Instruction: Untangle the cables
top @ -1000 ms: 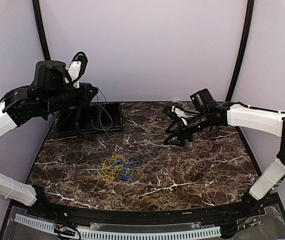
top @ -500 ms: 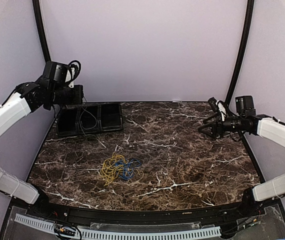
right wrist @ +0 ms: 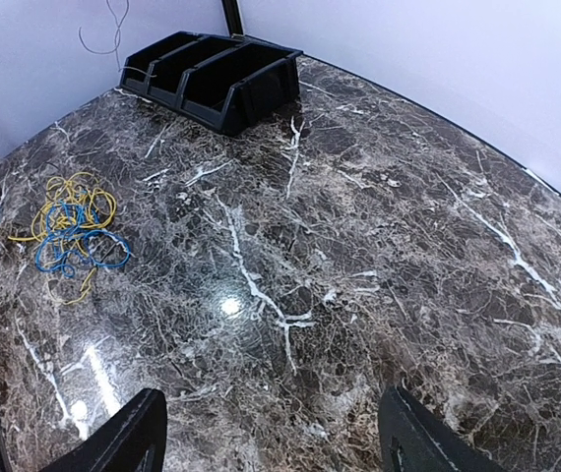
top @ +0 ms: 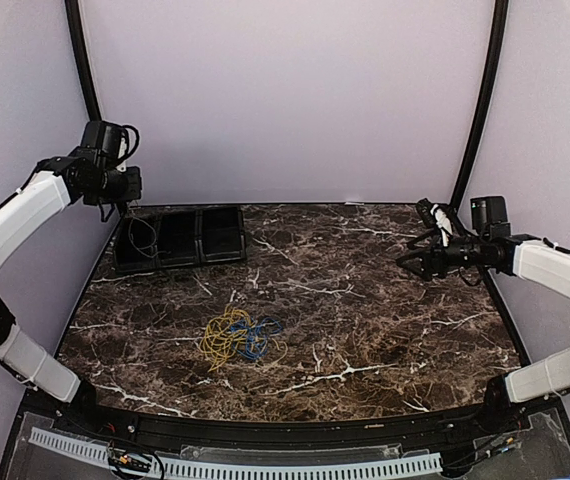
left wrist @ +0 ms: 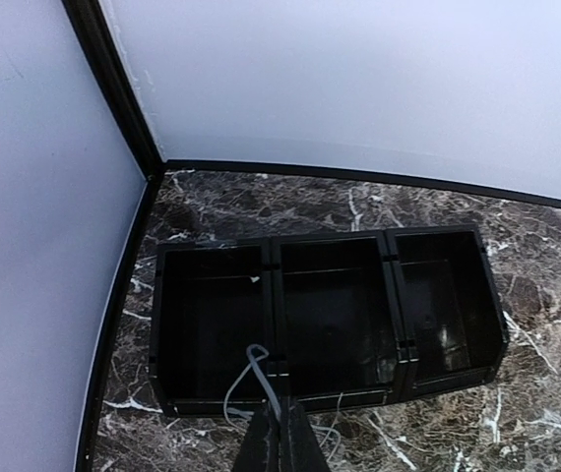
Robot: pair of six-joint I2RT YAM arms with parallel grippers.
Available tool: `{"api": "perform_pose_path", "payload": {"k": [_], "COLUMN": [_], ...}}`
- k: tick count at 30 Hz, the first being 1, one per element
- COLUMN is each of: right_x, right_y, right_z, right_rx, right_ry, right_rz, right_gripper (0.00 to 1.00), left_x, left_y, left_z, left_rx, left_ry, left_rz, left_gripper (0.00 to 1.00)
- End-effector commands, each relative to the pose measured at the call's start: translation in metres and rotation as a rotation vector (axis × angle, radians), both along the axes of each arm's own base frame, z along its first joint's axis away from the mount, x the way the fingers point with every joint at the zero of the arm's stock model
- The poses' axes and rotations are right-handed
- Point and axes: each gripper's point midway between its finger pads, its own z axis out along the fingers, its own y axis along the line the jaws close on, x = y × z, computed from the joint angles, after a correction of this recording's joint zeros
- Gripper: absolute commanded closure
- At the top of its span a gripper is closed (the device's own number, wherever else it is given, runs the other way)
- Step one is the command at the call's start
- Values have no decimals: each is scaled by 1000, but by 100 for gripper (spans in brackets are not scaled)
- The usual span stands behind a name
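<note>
The yellow cable (top: 225, 335) and the blue cable (top: 258, 338) lie tangled in one loose bundle on the marble table, front left of centre. In the right wrist view the yellow cable (right wrist: 76, 192) and blue cable (right wrist: 76, 244) are at far left. My left gripper (top: 125, 203) is high over the back left corner, shut on a thin grey wire (left wrist: 254, 369) that hangs into the left compartment of the black bin (left wrist: 330, 403). My right gripper (top: 411, 262) is open and empty above the table's right side, far from the bundle.
The black three-compartment bin (top: 220, 255) stands at the back left against the wall; it also shows in the right wrist view (right wrist: 246, 93). The grey wire (top: 143, 232) dangles over it. Black frame posts rise at both back corners.
My left arm has swung left and back, carrying the grey wire from the bin's middle to its left compartment. My right arm pulled back from the centre to the right side, then held still.
</note>
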Motion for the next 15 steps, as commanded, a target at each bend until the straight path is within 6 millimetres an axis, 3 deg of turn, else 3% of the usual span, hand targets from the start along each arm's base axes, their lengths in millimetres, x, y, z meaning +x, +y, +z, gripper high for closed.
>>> {"api": "perform_pose_path", "payload": {"k": [1,11,15], "right_x": [4,4,4], "right_y": [-3,-3,-3], "right_z": [7,4,4], "right_rx": [-17,-20,-22], "right_ry": [-73,-73,-75], "right_rz": [-9,-3,-5], "right_gripper": [25,25,26], "left_x": [11,42,55], "left_y": [22,73,76], "left_z": [12,37,38], "left_rx": [44,68,74], "left_ry": [-31,-121,-115], "left_rz": [66,196,198], "left_gripper": [100,100,100]}}
